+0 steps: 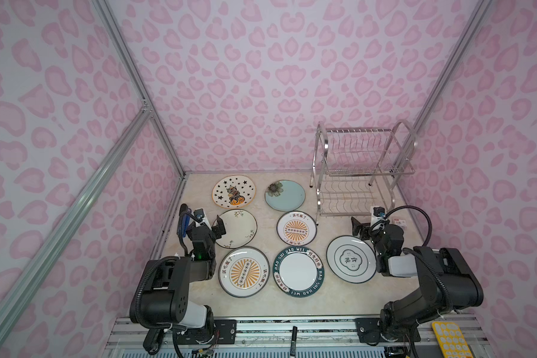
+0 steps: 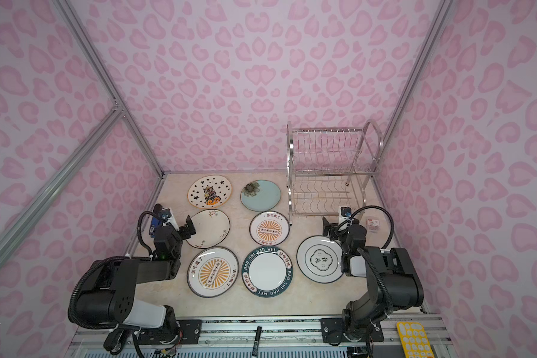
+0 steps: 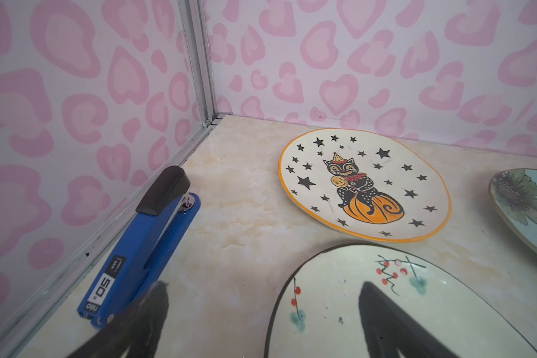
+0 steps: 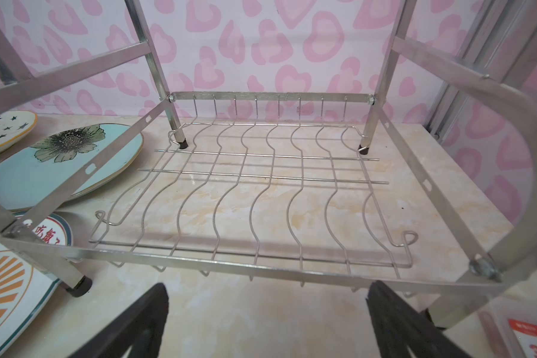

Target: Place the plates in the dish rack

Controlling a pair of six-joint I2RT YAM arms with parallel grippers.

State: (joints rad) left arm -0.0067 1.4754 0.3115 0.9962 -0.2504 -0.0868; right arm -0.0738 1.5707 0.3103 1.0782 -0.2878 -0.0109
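Nothing was loaded yet: the two-tier shiny chrome wire dish rack (image 1: 369, 171), at the upper right of the marbled beige surface (image 1: 292, 305) in both top views, stood empty. All seven round patterned ceramic plates (image 1: 297, 271) lay flat, left of and below it. The left claw (image 1: 219, 226) and right claw (image 1: 358, 228) both gaped wide, holding nothing.

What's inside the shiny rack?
Nothing yet. Both tiers of the rack are bare wire; through the lower one only the table shows. The plates lie outside it. Nothing covers it.
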